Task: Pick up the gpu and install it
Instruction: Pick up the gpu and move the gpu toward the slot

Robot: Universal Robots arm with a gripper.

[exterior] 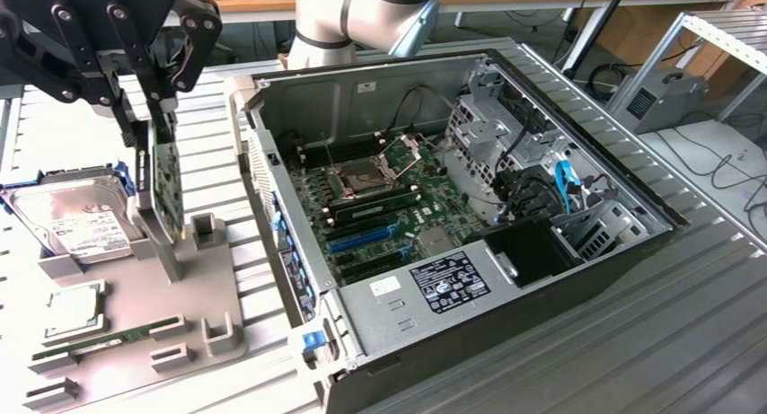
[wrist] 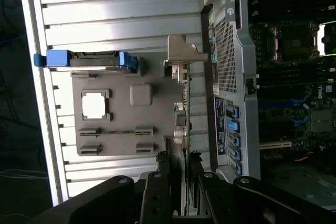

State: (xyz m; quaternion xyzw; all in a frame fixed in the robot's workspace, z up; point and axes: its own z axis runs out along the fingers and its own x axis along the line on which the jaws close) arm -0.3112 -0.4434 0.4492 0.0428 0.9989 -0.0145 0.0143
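Here, across the slatted counter (exterior: 671,342), open case (exterior: 348,95) at centre. At its 9 o'clock, grey tray (exterior: 132,329). Above the tray, end effector (exterior: 142,127) clenched on the gpu (exterior: 162,194), card held level on its long edge, silvery bracket (wrist: 184,51) at the end away from the grip, well above the tray. At the gpu's 9 o'clock, drive (exterior: 78,221); at its 7 o'clock, CPU (exterior: 74,311).

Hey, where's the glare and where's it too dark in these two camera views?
Wrist view: hard glare whitens the ribbed table, the computer case interior is dim, and the gripper is a black silhouette. Exterior view: glare on the table at left, case interior readable, soft shadows; the dark gpu stands out against the pale table.
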